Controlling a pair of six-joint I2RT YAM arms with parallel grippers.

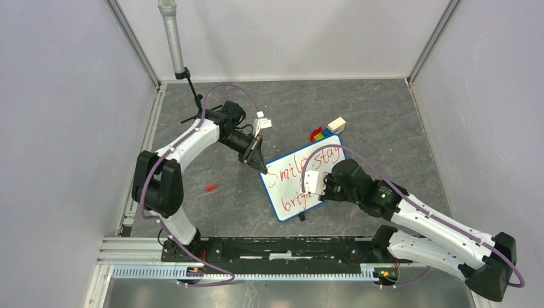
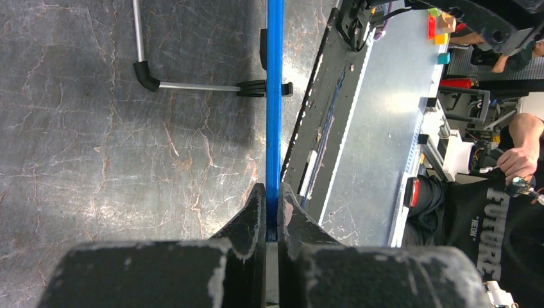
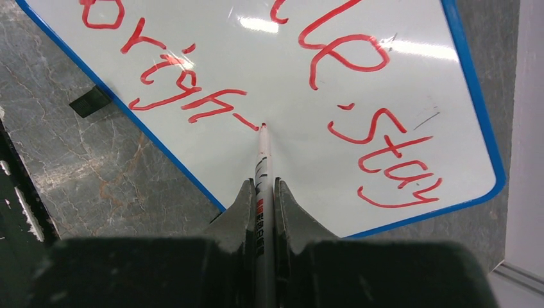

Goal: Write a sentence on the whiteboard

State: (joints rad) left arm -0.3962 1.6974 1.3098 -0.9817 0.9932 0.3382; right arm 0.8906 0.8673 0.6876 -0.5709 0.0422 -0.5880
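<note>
The whiteboard (image 1: 292, 186), white with a blue rim, lies tilted on the grey table. Red lettering (image 3: 359, 58) reads "Smile, stay" with "brigh" and a dash below it (image 3: 186, 102). My left gripper (image 1: 258, 163) is shut on the board's blue rim (image 2: 274, 128) at its upper left corner. My right gripper (image 3: 263, 186) is shut on a white marker (image 3: 262, 160), its red tip touching the board just after the last stroke. In the top view the right gripper (image 1: 319, 185) is over the board's right half.
A red marker cap (image 1: 210, 188) lies on the table left of the board. Coloured blocks (image 1: 327, 129) sit beyond the board's far edge. A wire leg (image 2: 192, 86) runs from the board's rim. A microphone stand (image 1: 173, 38) rises at the back left.
</note>
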